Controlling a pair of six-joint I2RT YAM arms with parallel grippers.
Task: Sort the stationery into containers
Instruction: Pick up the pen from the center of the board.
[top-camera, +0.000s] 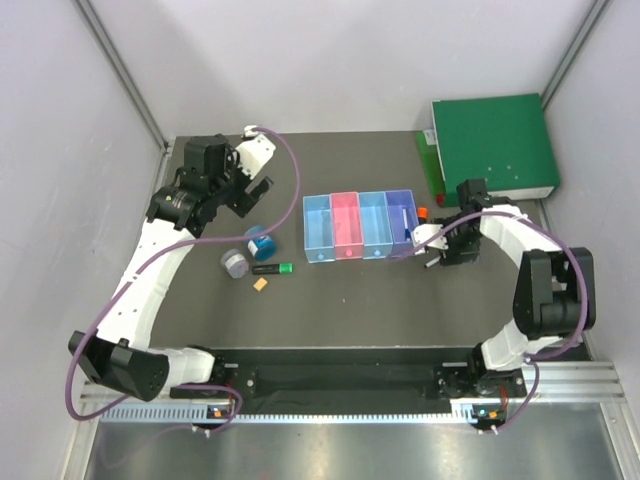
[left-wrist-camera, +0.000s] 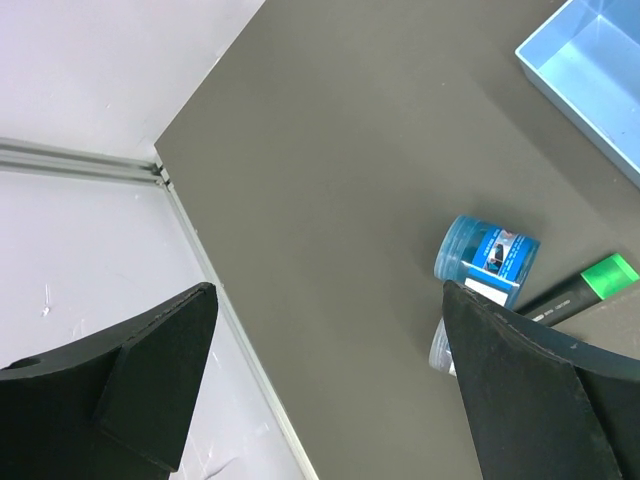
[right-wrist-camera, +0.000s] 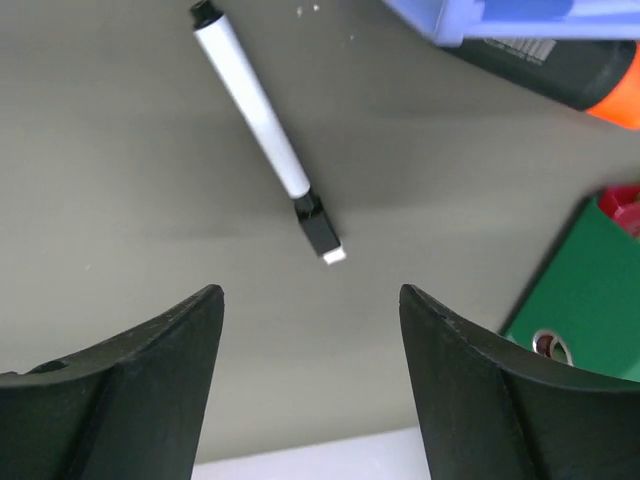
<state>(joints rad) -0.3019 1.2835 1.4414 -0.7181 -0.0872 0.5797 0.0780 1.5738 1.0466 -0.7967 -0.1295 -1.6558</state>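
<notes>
Four joined bins stand mid-table: light blue (top-camera: 320, 228), pink (top-camera: 346, 225), light blue (top-camera: 374, 224) and purple (top-camera: 400, 215). A thin white pen (top-camera: 405, 224) lies in the purple one. A blue tin (top-camera: 260, 243), a grey tin (top-camera: 234, 262), a green-capped highlighter (top-camera: 272, 268) and a tiny orange block (top-camera: 260, 284) lie left of the bins. My left gripper (top-camera: 250, 197) is open and empty above the table behind the tins; the blue tin (left-wrist-camera: 488, 258) sits by its right finger. My right gripper (right-wrist-camera: 310, 292) is open and empty over a black-capped white pen (right-wrist-camera: 262, 125). An orange-capped highlighter (right-wrist-camera: 560, 75) lies beside the purple bin.
A large green binder (top-camera: 492, 145) lies at the back right, its corner close to my right gripper (top-camera: 447, 250). The table's left edge and metal rail (left-wrist-camera: 215, 300) run to the left of my left gripper (left-wrist-camera: 330, 290). Grey walls enclose the table.
</notes>
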